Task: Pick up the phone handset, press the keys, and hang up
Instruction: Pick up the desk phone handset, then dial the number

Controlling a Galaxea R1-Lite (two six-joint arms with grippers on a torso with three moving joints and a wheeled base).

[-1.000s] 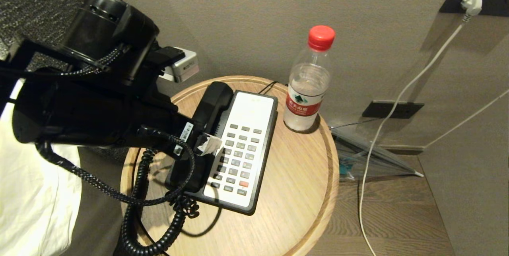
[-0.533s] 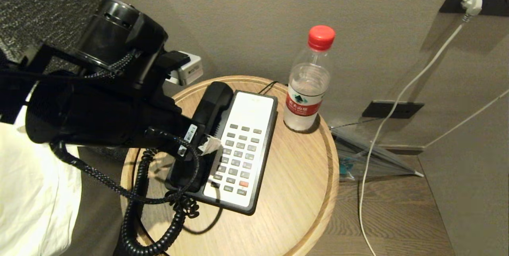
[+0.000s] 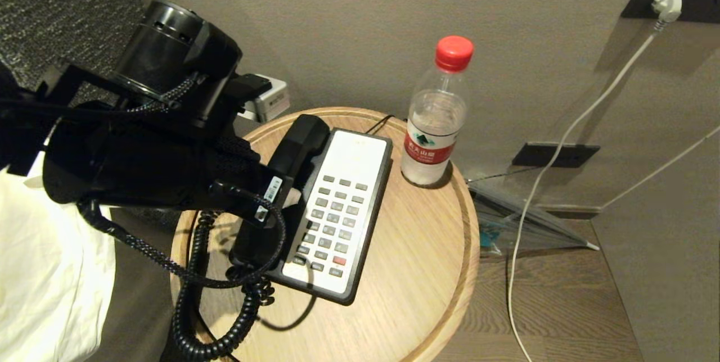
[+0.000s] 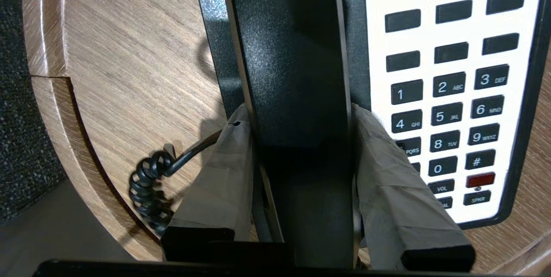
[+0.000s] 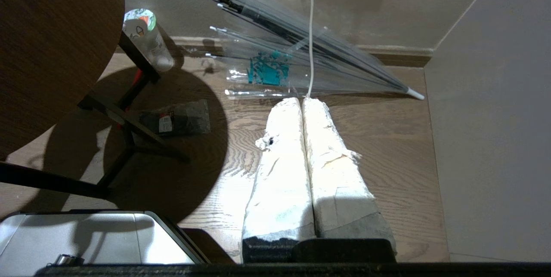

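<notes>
The left claw (image 4: 301, 126) has closed in from wide open and now clamps the handset (image 4: 297, 53) at mid-length, fingers (image 4: 224, 169) pressing both sides. The handset lies on the phone (image 3: 337, 210), keypad just beside the claw. The right claw (image 5: 303, 105) hangs clenched over the floor (image 5: 387, 148).

right gripper (image 5: 303, 101), taped fingers pressed together, hangs over wood floor (image 5: 387, 148) near a clear folded umbrella (image 5: 301, 49).

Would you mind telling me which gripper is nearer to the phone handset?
Left. The left gripper straddles the phone handset, fingers against its sides. The right gripper hangs over the floor, away from it.
</notes>
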